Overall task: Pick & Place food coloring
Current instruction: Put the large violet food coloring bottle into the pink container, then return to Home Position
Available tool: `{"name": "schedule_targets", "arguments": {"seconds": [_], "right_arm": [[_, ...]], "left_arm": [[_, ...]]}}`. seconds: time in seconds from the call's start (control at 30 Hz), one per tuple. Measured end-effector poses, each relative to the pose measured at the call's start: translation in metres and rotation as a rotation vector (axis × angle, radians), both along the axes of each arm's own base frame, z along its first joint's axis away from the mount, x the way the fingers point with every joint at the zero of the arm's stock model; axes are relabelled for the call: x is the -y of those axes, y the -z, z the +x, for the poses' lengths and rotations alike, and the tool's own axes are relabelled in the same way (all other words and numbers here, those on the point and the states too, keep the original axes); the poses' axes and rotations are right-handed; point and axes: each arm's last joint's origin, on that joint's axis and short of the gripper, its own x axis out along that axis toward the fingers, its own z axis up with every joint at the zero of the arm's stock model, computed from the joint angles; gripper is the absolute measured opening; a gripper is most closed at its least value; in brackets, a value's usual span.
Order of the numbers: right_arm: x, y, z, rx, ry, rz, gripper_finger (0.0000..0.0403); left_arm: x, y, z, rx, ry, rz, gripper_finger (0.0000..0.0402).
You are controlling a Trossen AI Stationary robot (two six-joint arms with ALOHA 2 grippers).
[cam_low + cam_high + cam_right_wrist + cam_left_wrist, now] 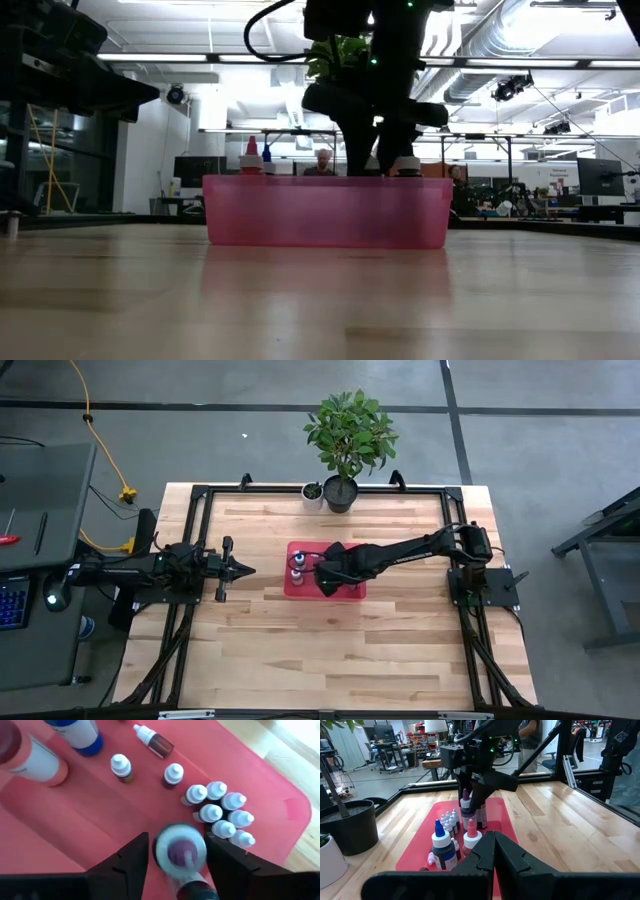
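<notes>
Food coloring bottles (pixel 220 810) stand in red tray (pixel 296 588); right gripper (pixel 176 851) straddles one bottle, grip unclear

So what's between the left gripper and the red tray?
Only bare wooden tabletop separates the left gripper from the red tray, as the high view shows.

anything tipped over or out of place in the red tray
One small brown bottle lies on its side in the red tray, while the others nearby stand upright. The right gripper straddles a purple-tipped bottle. No spill shows.
</notes>
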Motion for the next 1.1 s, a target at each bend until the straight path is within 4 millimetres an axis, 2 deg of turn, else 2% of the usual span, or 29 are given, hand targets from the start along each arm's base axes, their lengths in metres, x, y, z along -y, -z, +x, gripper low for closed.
{"name": "schedule_targets", "arguments": {"seconds": [0.17,0.33,0.43,0.53,0.67,0.83,0.97,1.1], "right_arm": [[0.001,-0.002,0.0,-0.011,-0.036,-0.019,0.0221],[0.003,-0.016,-0.002,0.035,-0.073,-0.036,0.0272],[0.004,-0.033,-0.008,0.063,-0.099,-0.076,0.0292],[0.0,-0.06,-0.02,0.122,-0.132,-0.118,0.0299],[-0.011,-0.096,-0.046,0.182,-0.138,-0.171,0.0296],[-0.023,-0.135,-0.098,0.247,-0.068,-0.266,0.0282],[-0.023,-0.135,-0.138,0.354,-0.043,-0.229,0.0264],[-0.016,-0.114,-0.169,0.444,-0.032,-0.165,0.0232]], "left_arm": [[0.0,0.0,0.0,0.0,0.0,0.0,0.0],[0.0,0.0,0.0,0.0,0.0,0.0,0.0],[0.0,0.0,0.0,0.0,0.0,0.0,0.0],[0.0,0.0,0.0,0.0,0.0,0.0,0.0],[0.0,0.0,0.0,0.0,0.0,0.0,0.0],[0.0,0.0,0.0,0.0,0.0,0.0,0.0],[0.0,0.0,0.0,0.0,0.0,0.0,0.0],[0.0,0.0,0.0,0.0,0.0,0.0,0.0]]}}
